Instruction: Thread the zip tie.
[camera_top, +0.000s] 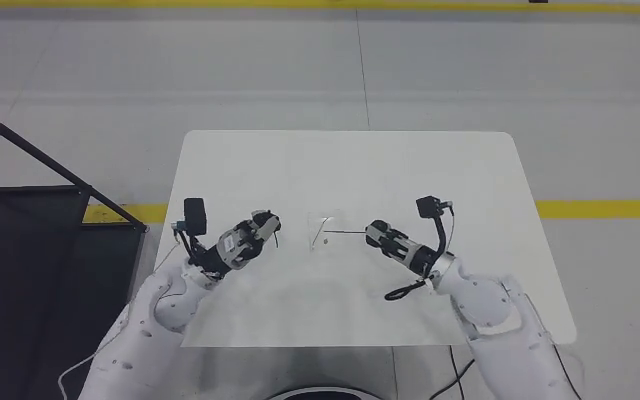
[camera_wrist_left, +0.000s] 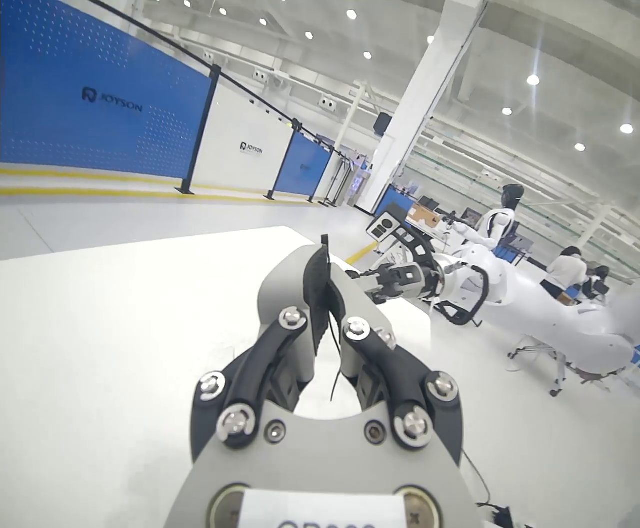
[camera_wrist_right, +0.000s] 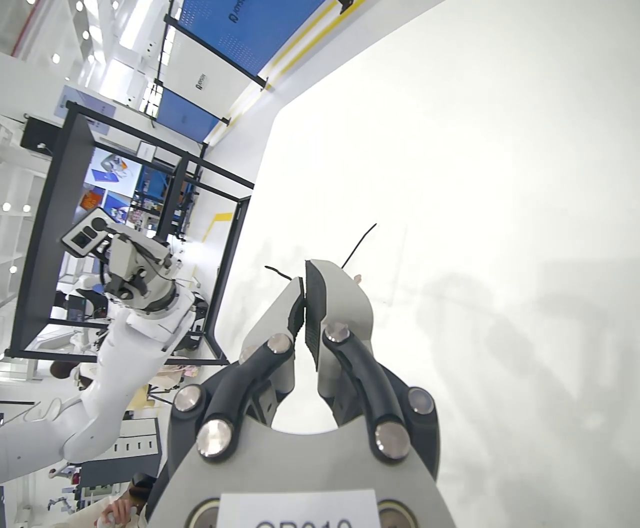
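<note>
Left end effector (camera_wrist_left: 324, 270) pinched the black plastic zip-tie head (camera_wrist_left: 323, 241), right end effector (camera_wrist_right: 305, 282) the thin black strap (camera_wrist_right: 361, 241); tip needed squaring to slot.

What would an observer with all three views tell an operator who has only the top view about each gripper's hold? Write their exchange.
Observer: The left gripper is shut on a black zip tie, its head poking out at the tip.
Operator: And its tail?
Observer: It hangs loose, back inside the gripper.
Operator: The right gripper?
Observer: Shut on a thin black strip, an end showing on the left side.
</note>
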